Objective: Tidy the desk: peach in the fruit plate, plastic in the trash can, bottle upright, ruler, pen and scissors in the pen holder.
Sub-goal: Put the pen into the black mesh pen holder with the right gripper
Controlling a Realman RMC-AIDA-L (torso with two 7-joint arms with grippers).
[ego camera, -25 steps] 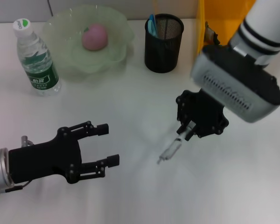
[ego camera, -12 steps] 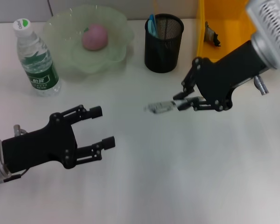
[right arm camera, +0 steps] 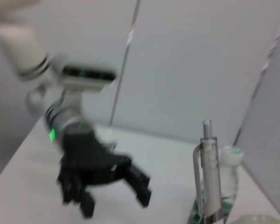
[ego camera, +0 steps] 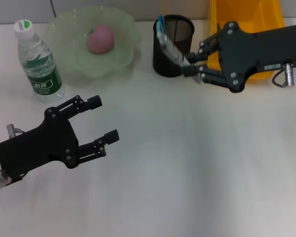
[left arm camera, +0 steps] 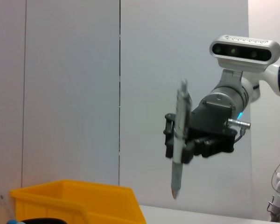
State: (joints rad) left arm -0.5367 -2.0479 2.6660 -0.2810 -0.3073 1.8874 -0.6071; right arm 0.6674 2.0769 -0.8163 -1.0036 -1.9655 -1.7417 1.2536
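Pen [ego camera: 170, 48]: clear barrel pinched in the right gripper [ego camera: 191, 65], held over the near rim of the mesh pen holder [ego camera: 173, 45], tip pointing down in the left wrist view.
Risk: tip catches the rim instead of the opening, so the pen skids out onto the desk [ego camera: 187, 163] or tips the holder.
Cause: a release before the pen lines up over the mouth.
Left gripper [ego camera: 102, 119]: fingers spread, hovering idle at near left.
Done already: peach [ego camera: 99, 38] sits in the fruit plate [ego camera: 69, 29], bottle [ego camera: 38, 61] stands upright.

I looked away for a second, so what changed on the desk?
The right end effector lifted the pen off the desk and carried it up to the pen holder. The left end effector, open, drifted slightly. Bottle, peach and plate stayed.
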